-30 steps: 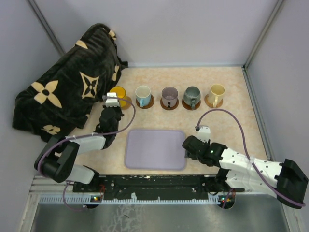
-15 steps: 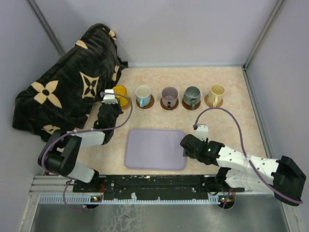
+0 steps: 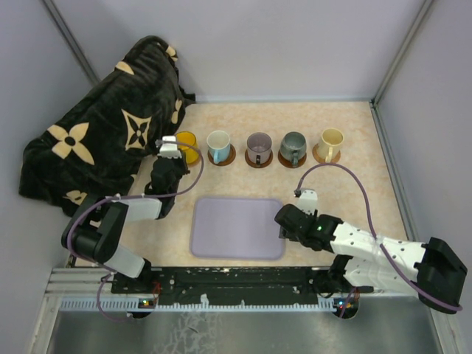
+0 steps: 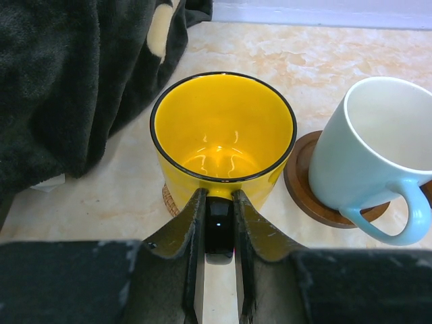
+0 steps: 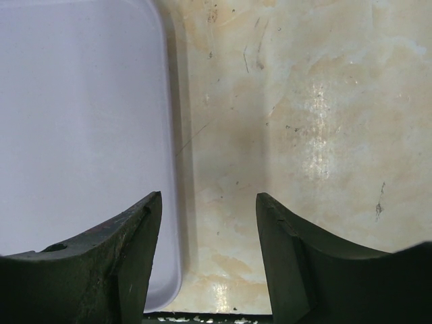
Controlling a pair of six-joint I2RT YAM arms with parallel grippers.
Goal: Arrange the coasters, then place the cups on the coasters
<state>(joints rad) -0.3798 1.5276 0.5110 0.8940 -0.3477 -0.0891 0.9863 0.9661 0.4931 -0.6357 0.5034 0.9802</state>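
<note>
Top external view: five cups stand in a row along the far side of the bench. From left to right they are the yellow cup, the white and blue cup, the mauve cup, the dark green cup and the cream cup. A brown coaster shows under the white and blue cup, and discs also show under the three cups to its right. The one under the yellow cup is hidden here. The left pincer sits at the near side of the yellow cup. The right pincer is low at the right edge of the lavender tray, well apart from the cups. A dark flowered blanket lies at far left.

Left wrist view: the left pincer is pinching the black handle of the yellow cup, one finger on each side. The cup rests on a tan coaster, of which only an edge shows. Just to the right, the white and blue cup stands on its dark coaster.

Right wrist view: the right pincer is spread wide and holds nothing, over the tray's right rim and bare bench.
</note>
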